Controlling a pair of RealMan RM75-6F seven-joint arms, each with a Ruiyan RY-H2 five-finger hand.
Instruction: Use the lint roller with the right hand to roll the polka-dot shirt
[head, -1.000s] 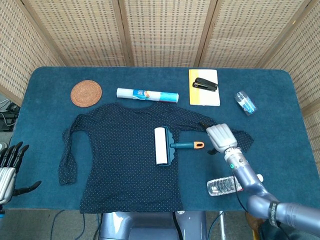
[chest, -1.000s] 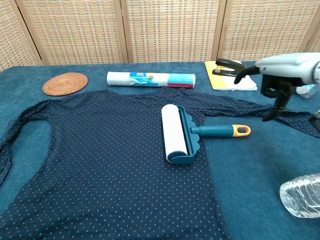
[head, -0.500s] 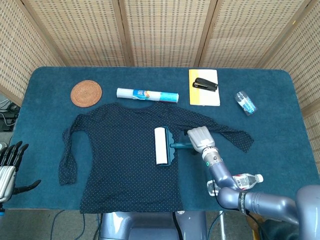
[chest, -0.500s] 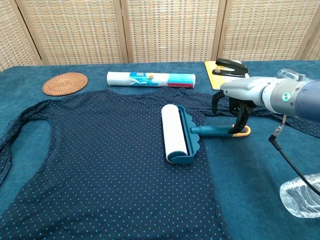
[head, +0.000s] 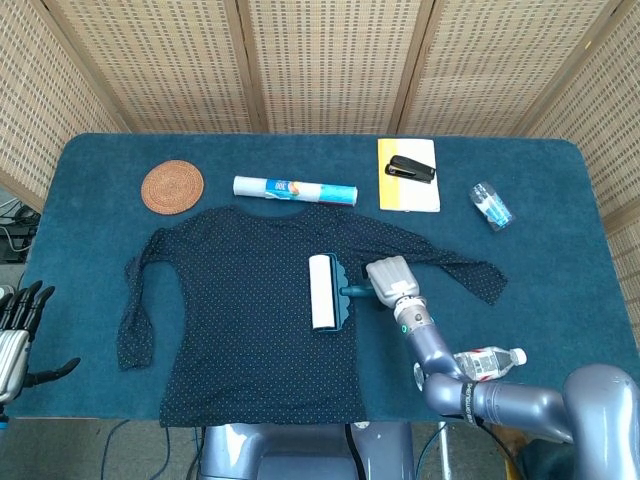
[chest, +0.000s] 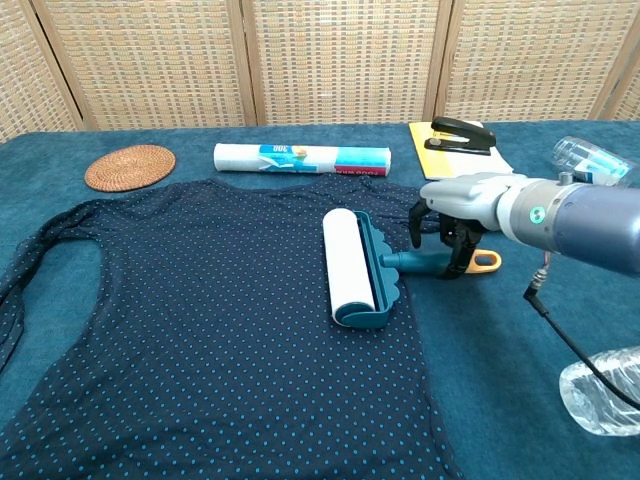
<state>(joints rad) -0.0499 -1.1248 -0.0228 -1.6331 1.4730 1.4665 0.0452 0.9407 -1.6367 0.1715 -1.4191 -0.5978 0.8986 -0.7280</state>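
The dark polka-dot shirt (head: 240, 300) (chest: 200, 330) lies spread flat on the blue table. On its right half lies the lint roller (head: 322, 291) (chest: 350, 265), white roll to the left, teal handle with an orange end (chest: 486, 262) pointing right. My right hand (head: 390, 280) (chest: 455, 215) hovers over the handle with its fingers (chest: 459, 250) hanging down on both sides of it, apart and not clasped; the roller rests on the shirt. In the head view my left hand (head: 15, 330) sits off the table's near-left corner, fingers spread, holding nothing.
A woven coaster (head: 172, 186) and a white rolled tube (head: 295, 189) lie behind the shirt. A black stapler (head: 411, 168) sits on a yellow notebook (head: 408, 195). A clear bottle (head: 487, 362) lies near my right forearm, and another clear container (head: 491, 206) lies at the far right.
My right hand has swung left from beyond the shirt's sleeve and come down over the roller's handle. The roller, the shirt and my left hand have not moved.
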